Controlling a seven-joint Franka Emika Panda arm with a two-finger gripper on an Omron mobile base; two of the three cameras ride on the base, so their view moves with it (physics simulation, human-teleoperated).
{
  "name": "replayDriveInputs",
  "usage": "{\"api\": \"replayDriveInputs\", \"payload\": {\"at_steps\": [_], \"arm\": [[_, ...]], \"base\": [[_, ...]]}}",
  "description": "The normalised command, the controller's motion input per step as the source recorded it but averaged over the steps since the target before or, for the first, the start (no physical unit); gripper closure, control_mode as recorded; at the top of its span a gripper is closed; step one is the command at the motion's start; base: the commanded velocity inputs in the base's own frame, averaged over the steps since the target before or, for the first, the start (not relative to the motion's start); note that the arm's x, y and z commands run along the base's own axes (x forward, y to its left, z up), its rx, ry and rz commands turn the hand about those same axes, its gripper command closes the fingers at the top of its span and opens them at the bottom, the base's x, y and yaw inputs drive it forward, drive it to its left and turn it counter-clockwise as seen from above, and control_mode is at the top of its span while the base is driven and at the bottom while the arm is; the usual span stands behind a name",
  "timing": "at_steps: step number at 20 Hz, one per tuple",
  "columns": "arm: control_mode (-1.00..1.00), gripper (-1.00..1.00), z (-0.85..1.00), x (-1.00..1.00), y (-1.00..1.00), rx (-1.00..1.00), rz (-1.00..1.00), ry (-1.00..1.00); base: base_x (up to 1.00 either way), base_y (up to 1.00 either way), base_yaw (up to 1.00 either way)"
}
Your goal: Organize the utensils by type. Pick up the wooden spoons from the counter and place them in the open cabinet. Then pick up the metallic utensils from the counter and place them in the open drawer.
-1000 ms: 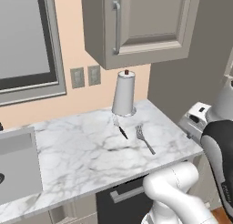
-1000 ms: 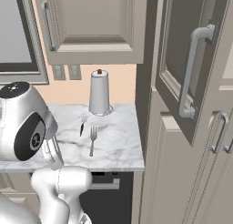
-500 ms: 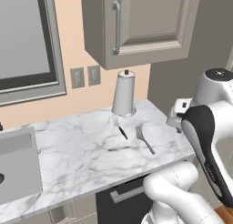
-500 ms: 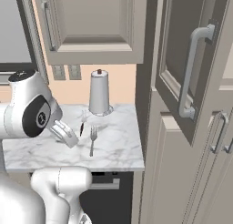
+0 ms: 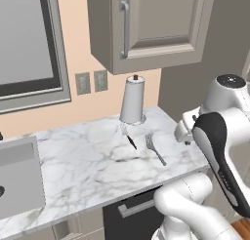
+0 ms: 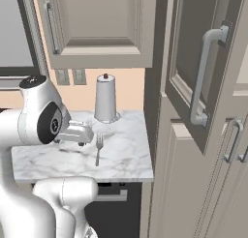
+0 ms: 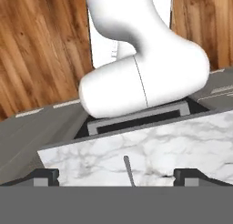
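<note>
A grey-silver fork [image 5: 155,149] [image 6: 98,148] lies on the white marble counter [image 5: 93,166] [image 6: 126,162], near its right end. A thin black-handled utensil [image 5: 129,138] lies just left of it, in front of the paper towel roll. My gripper [image 7: 118,176] is open, its fingertips [image 7: 45,175] wide apart with nothing between them. It hangs over the counter, and the fork's handle [image 7: 129,170] shows between the tips. The grey-beige wall cabinet [image 5: 156,24] [image 6: 97,29] hangs above. The wooden spoons and the drawer are out of view.
A white paper towel roll [image 5: 133,100] [image 6: 105,97] stands at the back of the counter. A sink [image 5: 17,178] sits at the left. A tall panelled door [image 6: 201,72] with a bar handle swings out on the right. Below the counter is a dark front [image 5: 132,210].
The arm has swung up and leftward, bringing the hand over the counter's right end near the fork. The fork and the black-handled utensil have not moved.
</note>
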Motion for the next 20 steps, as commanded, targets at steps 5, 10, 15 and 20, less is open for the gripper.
{"api": "replayDriveInputs", "payload": {"at_steps": [5,10,15,20], "arm": [[-1.00,-1.00,-0.06,0.25,0.02,-0.02,0.33,-0.02],[-1.00,-1.00,-0.12,0.07,0.21,0.00,0.15,-0.18],[-1.00,-1.00,-0.13,0.08,0.36,0.00,0.05,-0.09],[-1.00,-1.00,-0.04,0.32,0.26,0.00,0.04,0.00]], "base": [[0.00,0.00,0.00],[0.00,0.00,0.00],[0.00,0.00,0.00],[0.00,0.00,0.00]]}}
